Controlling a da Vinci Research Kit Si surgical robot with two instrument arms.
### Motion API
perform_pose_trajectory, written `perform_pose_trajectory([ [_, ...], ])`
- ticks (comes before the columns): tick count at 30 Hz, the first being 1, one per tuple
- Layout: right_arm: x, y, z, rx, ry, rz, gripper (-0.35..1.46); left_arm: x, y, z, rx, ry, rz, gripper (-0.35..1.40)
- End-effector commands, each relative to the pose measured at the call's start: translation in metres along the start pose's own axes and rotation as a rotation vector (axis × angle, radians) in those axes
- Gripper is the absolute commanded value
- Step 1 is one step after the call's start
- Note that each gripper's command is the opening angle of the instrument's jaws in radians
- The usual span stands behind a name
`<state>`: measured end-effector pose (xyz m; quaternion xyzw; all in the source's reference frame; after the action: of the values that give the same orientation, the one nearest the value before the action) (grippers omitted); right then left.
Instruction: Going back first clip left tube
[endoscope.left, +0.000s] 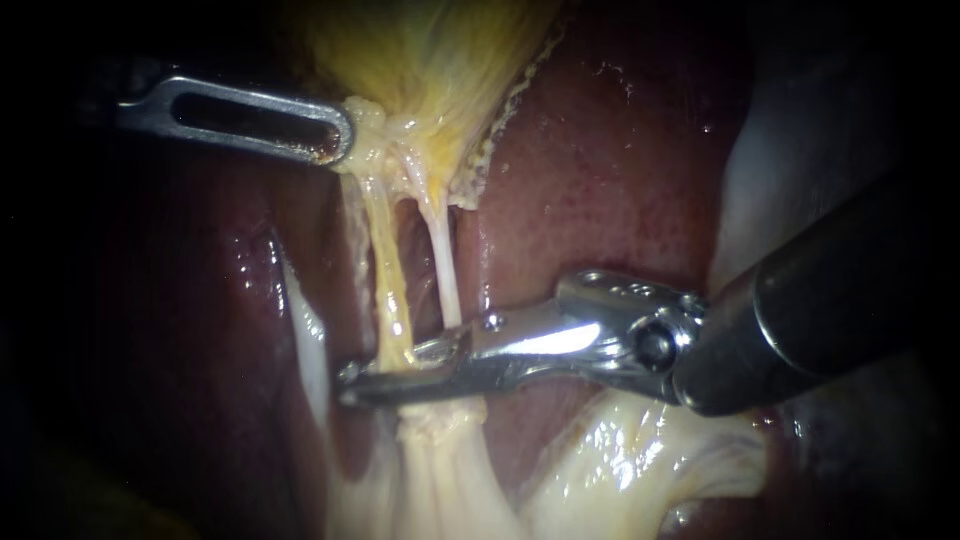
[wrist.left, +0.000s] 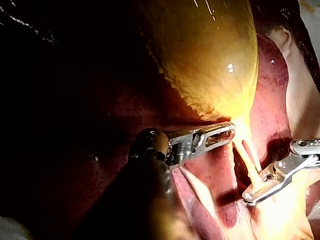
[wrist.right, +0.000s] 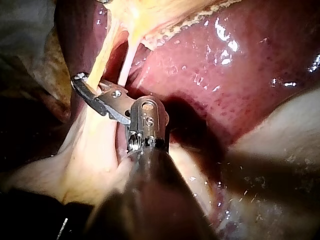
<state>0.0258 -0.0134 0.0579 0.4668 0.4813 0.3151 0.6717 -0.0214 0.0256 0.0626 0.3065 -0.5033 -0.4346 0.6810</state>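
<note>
— What is the left instrument (endoscope.left: 335, 140) doing up there?

— It is coming in from the upper left. Its hand is pinching the bunched tissue at the narrow end of the gallbladder (endoscope.left: 420, 50), with the jaws pressing together on it.

— And the tubes?

— Two are running down from that pinched spot, side by side over the liver (endoscope.left: 600, 180). The left tube (endoscope.left: 385, 260) is yellowish and is stretching down to the other instrument's tip. The right tube (endoscope.left: 443, 260) is paler and thinner, lying just beside it and passing behind the same tip.

— So where is the right instrument (endoscope.left: 400, 372) sitting?

— It is reaching in from the right, lying almost level across the lower ends of both tubes. Its hand is spread only a little, with a thin gap showing between the jaws. The left tube is meeting them there and lying in that gap. Whether a clip is sitting on the tube at that point, I cannot tell.

— Anything below?

— Pale tissue (endoscope.left: 620, 450) is glistening under the right instrument's wrist, touching the liver.
</note>
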Motion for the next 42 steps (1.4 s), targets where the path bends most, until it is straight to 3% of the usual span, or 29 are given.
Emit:
perform_pose_trajectory([
  [1, 0.0, 0.0, 0.0001, 0.0, 0.0, 0.0, -0.35, 0.0, 0.0, 0.0, 0.001, 0.0, 0.0, -0.35],
  [5, 0.0001, 0.0, 0.0002, -0.001, 0.001, -0.012, -0.35, 0.0, 0.0, 0.0, 0.001, 0.0, 0.0, -0.35],
  [7, 0.0001, 0.0001, 0.0006, -0.01, -0.002, -0.137, 0.03, 0.0, 0.0, 0.0, 0.001, 0.0, 0.0, -0.35],
  [9, 0.0003, 0.0002, 0.001, -0.066, 0.006, -0.219, 0.41, 0.0, 0.0, 0.0, 0.001, 0.0, 0.0, -0.35],
  [12, 0.0006, 0.0002, 0.0012, -0.212, 0.011, -0.31, 0.5, 0.0, 0.0, 0.0, 0.003, 0.001, 0.0, -0.35],
  [18, 0.0004, -0.001, -0.001, -0.304, -0.035, -0.499, 0.5, 0.0001, 0.0, 0.0, 0.003, 0.002, 0.001, -0.35],
  [25, 0.001, -0.0041, -0.0061, -0.338, -0.046, -0.636, 0.5, 0.0002, 0.0, 0.0, 0.003, 0.002, 0.001, -0.35],
  [32, 0.0021, -0.0063, -0.0119, -0.366, -0.054, -0.703, 0.5, 0.0003, 0.0001, 0.0, 0.006, 0.003, 0.002, -0.35],
  [42, 0.0031, -0.0074, -0.0175, -0.402, -0.075, -0.731, 0.5, 0.0004, 0.0002, 0.0002, 0.004, 0.002, 0.003, -0.35],
])
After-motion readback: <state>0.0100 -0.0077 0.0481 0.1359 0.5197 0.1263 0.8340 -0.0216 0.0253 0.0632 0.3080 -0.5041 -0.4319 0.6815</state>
